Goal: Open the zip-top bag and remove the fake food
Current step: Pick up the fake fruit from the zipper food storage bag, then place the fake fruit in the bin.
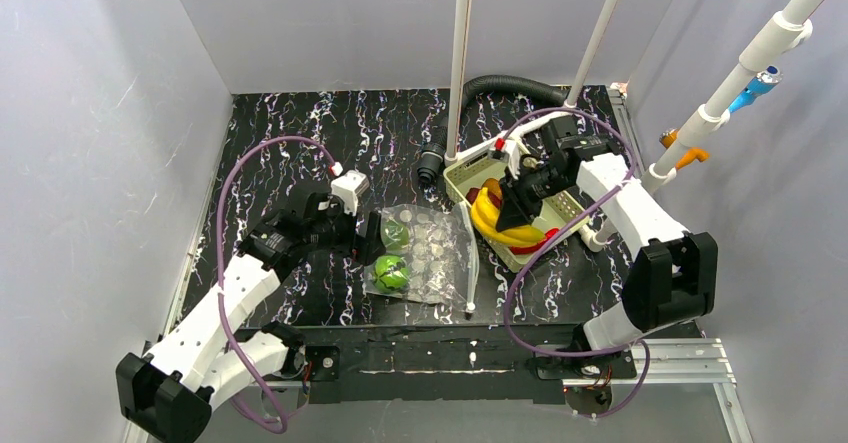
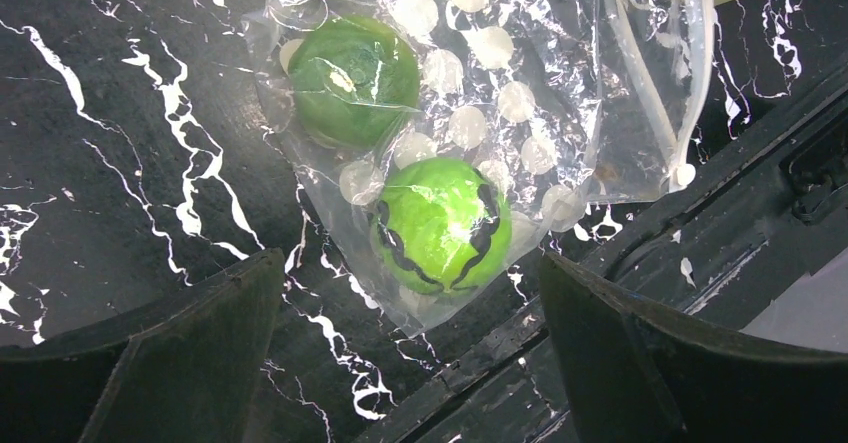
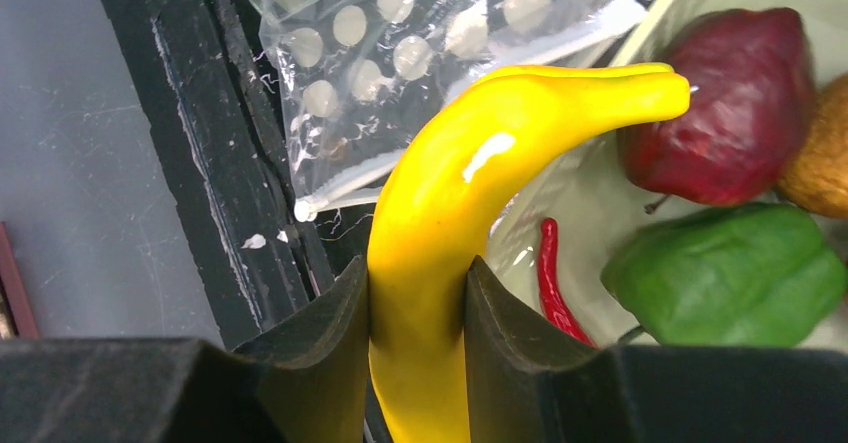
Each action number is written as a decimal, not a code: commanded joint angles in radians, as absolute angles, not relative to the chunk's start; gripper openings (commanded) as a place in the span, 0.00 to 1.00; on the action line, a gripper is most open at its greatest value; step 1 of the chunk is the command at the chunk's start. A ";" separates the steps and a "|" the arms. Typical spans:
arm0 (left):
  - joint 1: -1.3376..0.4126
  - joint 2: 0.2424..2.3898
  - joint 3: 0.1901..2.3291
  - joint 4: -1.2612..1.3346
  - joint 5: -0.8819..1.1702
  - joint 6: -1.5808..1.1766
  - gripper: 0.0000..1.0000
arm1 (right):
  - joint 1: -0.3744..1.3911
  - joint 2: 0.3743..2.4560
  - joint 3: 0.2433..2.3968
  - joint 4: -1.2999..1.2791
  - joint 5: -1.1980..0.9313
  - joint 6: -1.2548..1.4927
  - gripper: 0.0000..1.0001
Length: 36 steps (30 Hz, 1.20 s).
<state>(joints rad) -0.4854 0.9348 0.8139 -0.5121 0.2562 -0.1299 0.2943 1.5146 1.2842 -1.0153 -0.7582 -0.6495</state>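
The zip-top bag (image 1: pixel 432 253), clear with white dots, lies flat on the black marbled table. Inside it are two pieces of fake food: a bright green ball (image 2: pixel 440 225) and a darker green one (image 2: pixel 353 78). My left gripper (image 2: pixel 410 268) is open just short of the bag's near corner, its fingers either side and touching nothing. My right gripper (image 3: pixel 417 283) is shut on a yellow banana (image 3: pixel 470 153), held over the pale green basket (image 1: pixel 458 173). In the basket lie a red chili (image 3: pixel 552 273), a dark red fruit (image 3: pixel 735 103) and a green pepper (image 3: pixel 725 273).
A black corrugated hose (image 1: pixel 500 88) curls behind the basket. Two white poles (image 1: pixel 460 53) rise behind the basket. The table's front rail (image 1: pixel 440 348) runs close to the bag. A brownish piece (image 3: pixel 820 153) sits at the basket's far side.
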 commanded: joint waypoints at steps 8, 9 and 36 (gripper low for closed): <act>-0.479 0.863 0.765 -0.507 0.236 -0.112 0.98 | 0.170 1.398 1.225 -0.850 -0.781 -0.549 0.01; -0.479 0.852 0.762 -0.502 0.230 -0.110 0.98 | 0.164 1.392 1.218 -0.829 -0.771 -0.534 0.01; -0.466 0.715 0.742 -0.491 0.054 -0.129 0.98 | 0.137 1.580 1.335 -0.646 -0.579 -0.343 0.15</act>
